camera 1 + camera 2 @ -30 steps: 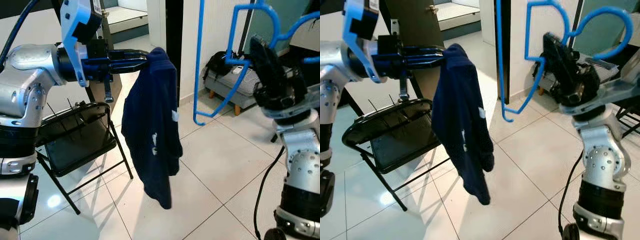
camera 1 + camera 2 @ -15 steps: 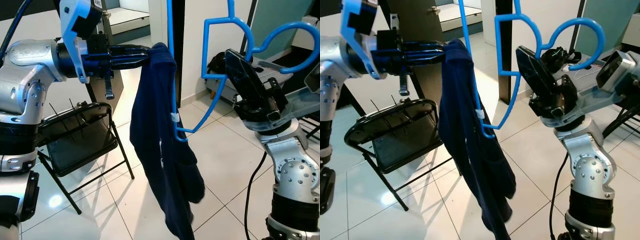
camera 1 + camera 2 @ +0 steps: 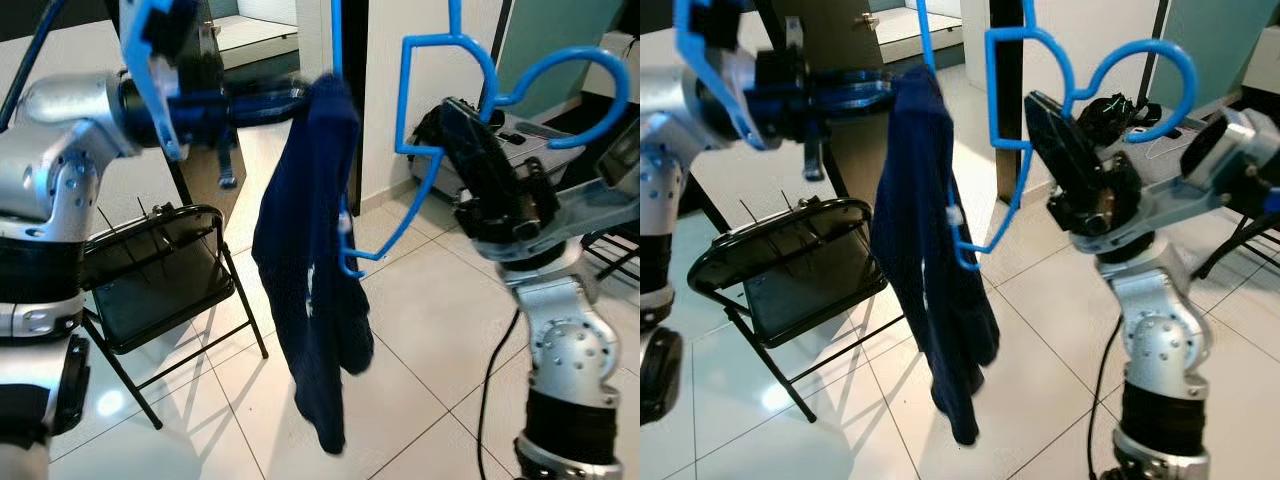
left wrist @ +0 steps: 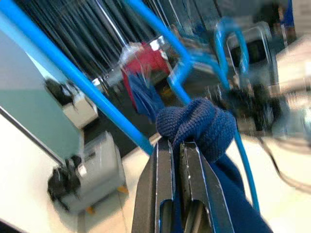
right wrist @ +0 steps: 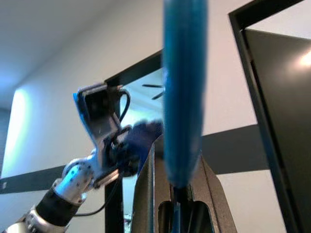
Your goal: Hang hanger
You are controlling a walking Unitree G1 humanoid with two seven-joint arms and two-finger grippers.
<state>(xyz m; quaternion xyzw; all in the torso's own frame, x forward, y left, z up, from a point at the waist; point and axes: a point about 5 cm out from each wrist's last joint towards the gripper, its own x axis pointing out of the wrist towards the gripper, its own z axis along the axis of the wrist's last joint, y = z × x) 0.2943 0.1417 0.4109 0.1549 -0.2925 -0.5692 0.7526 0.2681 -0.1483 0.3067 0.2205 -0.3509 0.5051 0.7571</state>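
Navy knit cloth, a dark blue garment, hangs from the left gripper, whose two black fingers are pinched narrowly on a bunched fold at its top. The cloth drops long toward the white tiled floor, just beside a black folding chair. A small white tag shows on the garment, but its writing is too small to read. The right gripper is closed on a bright blue plastic hanger, held high; the hanger's lower curved end lies against the garment's front edge. A grey bench sits by the wall behind.
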